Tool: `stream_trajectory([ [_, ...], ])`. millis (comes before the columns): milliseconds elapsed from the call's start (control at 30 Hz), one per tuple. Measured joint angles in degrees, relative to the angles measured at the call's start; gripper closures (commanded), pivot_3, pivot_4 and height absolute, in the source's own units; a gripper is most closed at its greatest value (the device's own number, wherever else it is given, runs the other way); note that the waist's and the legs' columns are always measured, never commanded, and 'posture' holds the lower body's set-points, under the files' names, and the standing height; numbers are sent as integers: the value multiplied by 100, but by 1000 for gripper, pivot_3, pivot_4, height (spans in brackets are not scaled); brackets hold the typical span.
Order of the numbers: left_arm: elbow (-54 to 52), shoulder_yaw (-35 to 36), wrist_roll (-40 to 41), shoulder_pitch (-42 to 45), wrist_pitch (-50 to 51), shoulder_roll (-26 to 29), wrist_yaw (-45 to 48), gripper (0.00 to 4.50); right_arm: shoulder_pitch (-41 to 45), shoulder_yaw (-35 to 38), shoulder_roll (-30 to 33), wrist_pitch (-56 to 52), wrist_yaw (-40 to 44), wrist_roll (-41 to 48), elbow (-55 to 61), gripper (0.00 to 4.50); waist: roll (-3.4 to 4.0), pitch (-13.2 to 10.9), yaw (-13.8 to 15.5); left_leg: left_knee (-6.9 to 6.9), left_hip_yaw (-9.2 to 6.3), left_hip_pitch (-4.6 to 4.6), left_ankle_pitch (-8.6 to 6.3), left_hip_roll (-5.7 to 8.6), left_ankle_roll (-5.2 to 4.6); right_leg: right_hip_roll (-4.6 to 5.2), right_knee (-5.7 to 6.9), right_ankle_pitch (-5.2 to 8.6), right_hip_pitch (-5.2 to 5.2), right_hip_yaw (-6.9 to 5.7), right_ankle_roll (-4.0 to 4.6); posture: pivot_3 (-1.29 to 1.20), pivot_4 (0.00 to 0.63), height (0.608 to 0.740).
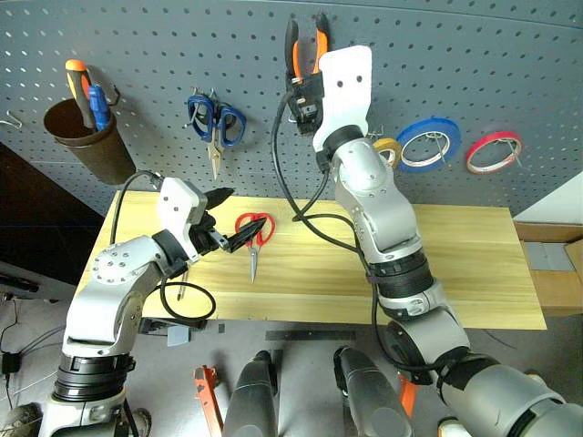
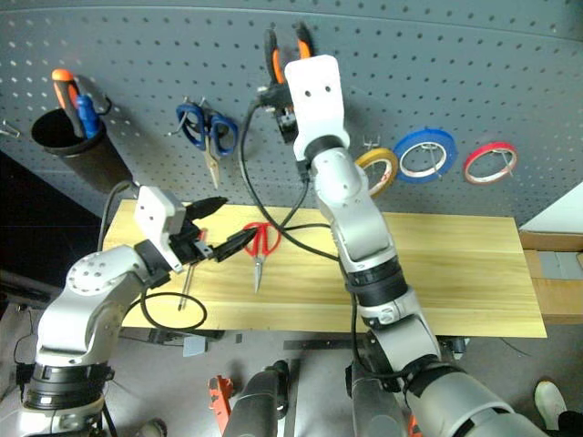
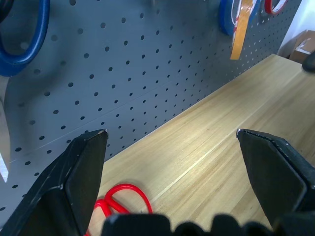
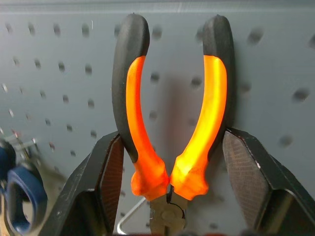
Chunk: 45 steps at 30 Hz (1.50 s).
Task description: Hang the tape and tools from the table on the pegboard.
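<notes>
The right tool [image 4: 170,162] grips the small orange-and-black pliers [image 4: 170,118] against the dark grey holed pegboard [image 1: 455,55], at twelve o'clock above the light wooden worktop [image 1: 455,264]. I think it should lower them until a hook catches, then let go slowly. The left tool [image 3: 172,142] is wide open and holds nothing.

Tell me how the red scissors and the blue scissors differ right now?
The red-handled scissors lie flat on the wooden table, while the blue-handled scissors hang on the pegboard. The red pair lies by the open left gripper; the blue pair hangs apart from both grippers. Handles differ: red against blue. Both point their closed blades down toward the robot.
</notes>
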<state>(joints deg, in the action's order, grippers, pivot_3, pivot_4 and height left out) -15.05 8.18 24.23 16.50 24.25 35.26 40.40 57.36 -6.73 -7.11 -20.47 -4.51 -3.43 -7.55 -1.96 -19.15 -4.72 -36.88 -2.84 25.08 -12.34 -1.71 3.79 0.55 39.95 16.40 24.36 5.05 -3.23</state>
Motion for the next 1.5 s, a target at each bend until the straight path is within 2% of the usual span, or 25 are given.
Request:
stream_trajectory([
  [267, 0, 0, -48, 0, 0, -27, -34, 0, -48, -158, -26, 44, -188, -327, -170, 1943, -1, 0, 2, 0, 0, 0, 0, 1, 0, 0, 1, 0, 0, 0, 0, -18, 265, 740],
  [467, 0, -6, -83, 0, -2, -56, -33, 0, -71, -201, -55, 54, -288, -446, -178, 37, -5, 4, 2, -2, 0, 0, 0, 1, 0, 0, 2, 0, 0, 0, 0, -22, 266, 740],
  [800, 36, -80, -141, 17, -58, -97, -28, 0, -110, -124, -60, -1, -320, -379, 107, 37, -12, 12, 1, -3, -2, 0, 0, 0, 0, 0, 3, -1, -1, -2, 1, -30, 264, 740],
  [933, 130, -122, -153, 38, -88, -121, -29, 0, 66, 290, -80, -83, -225, 101, 555, 37, -12, 12, -1, -4, -1, 0, 0, -2, 0, 1, 3, -1, -1, -2, 1, -45, 264, 740],
  [1067, 145, -124, -163, 41, -98, -137, -29, 0, 591, 876, -134, -430, -30, 964, 1034, 37, -11, 15, -3, -4, -3, -1, 0, -4, 0, 1, 4, -1, -1, -5, 1, -54, 273, 740],
  [1200, 143, -124, -163, 41, -98, -146, -31, 0, 673, 1372, -49, -1054, 136, 1771, 1498, 37, -11, 17, -3, -3, -3, -1, 0, -5, -1, 5, 3, -1, -2, -5, 1, -50, 271, 740],
  [1333, 161, -143, -167, 62, -104, -175, -34, 0, 230, 1566, 684, -1453, 690, 2249, 1672, 37, -17, 21, 28, -5, -14, -1, 0, -2, -3, 14, -3, -1, -14, -14, 1, -51, 271, 740],
  [1500, 181, -147, -201, 20, -86, -186, -134, 0, -949, 1539, 1872, -2239, 1890, 3018, 2316, 37, -17, 20, 13, -2, -5, 0, 2, 2, -8, 22, -6, 0, -13, -9, 1, -53, 282, 740],
])
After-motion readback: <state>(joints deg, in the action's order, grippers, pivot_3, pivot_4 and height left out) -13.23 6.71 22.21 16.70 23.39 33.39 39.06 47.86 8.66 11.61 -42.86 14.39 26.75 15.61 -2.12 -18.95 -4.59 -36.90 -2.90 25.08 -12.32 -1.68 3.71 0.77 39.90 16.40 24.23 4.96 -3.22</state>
